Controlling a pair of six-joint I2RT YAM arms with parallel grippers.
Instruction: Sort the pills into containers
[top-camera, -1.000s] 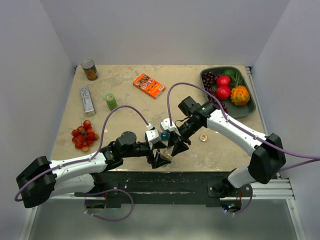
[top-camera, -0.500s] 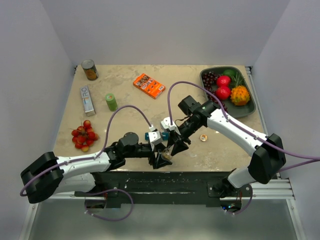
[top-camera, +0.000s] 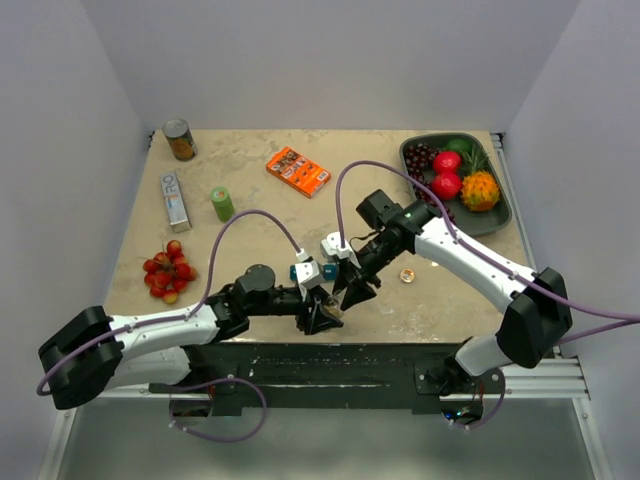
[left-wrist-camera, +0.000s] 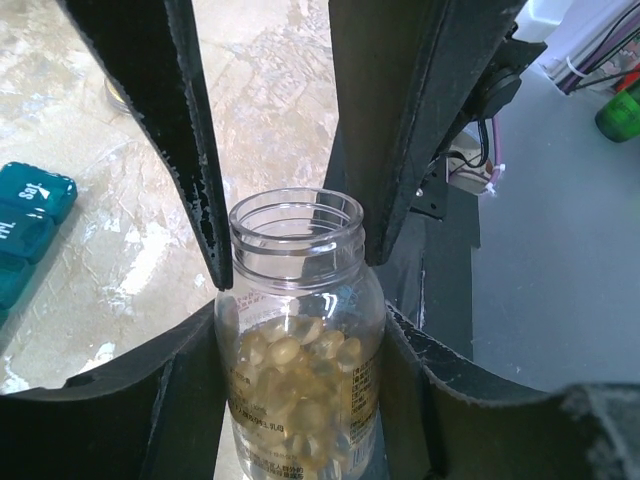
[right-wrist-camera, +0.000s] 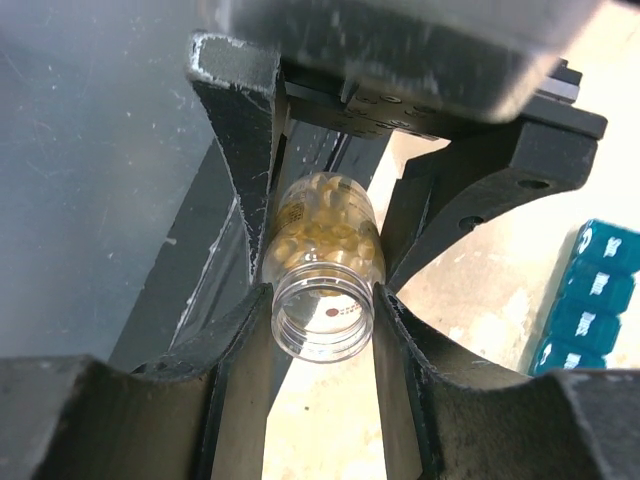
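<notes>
- Left gripper (left-wrist-camera: 300, 340): jaws closed on the body of the open pill bottle (left-wrist-camera: 300, 410), centre frame.
- Right gripper (right-wrist-camera: 325, 310): jaws clamp the bottle's neck.
- Teal pill organizer (left-wrist-camera: 25, 225): left edge of the left wrist view, apart from the bottle.

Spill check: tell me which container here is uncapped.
The clear pill bottle of yellow capsules: its mouth is bare, while the teal organizer's lids are down.
</notes>
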